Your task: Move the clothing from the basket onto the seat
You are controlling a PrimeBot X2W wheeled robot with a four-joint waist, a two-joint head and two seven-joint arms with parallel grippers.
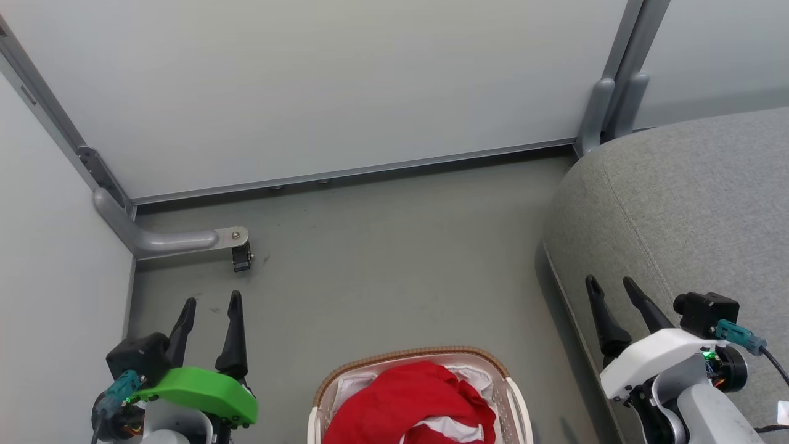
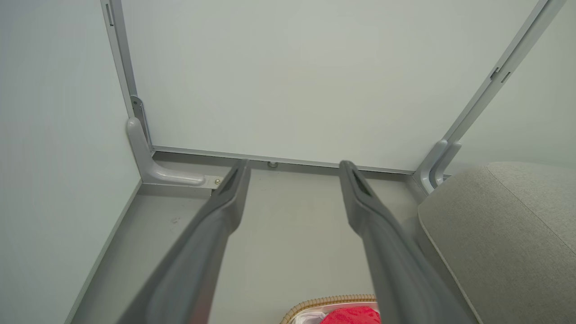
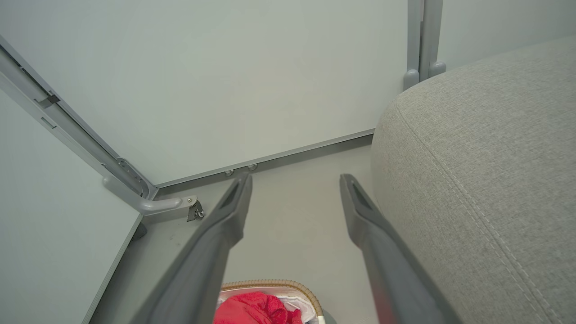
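Currently the clothing (image 1: 410, 394) is seen heaped in the basket (image 1: 407, 356), set on the floor (image 1: 382, 259) left of the seat (image 1: 690, 203); no long axis can be told in the crumpled pile. The left gripper (image 1: 212, 298) and right gripper (image 1: 609, 280) are held open and empty, fingers pointed at the wall (image 1: 339, 86).

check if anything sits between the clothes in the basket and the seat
Nothing visible does. The clothing is heaped in the basket, and bare floor lies between it and the seat on the robot's right. The open right gripper hangs by the seat's edge, holding nothing.
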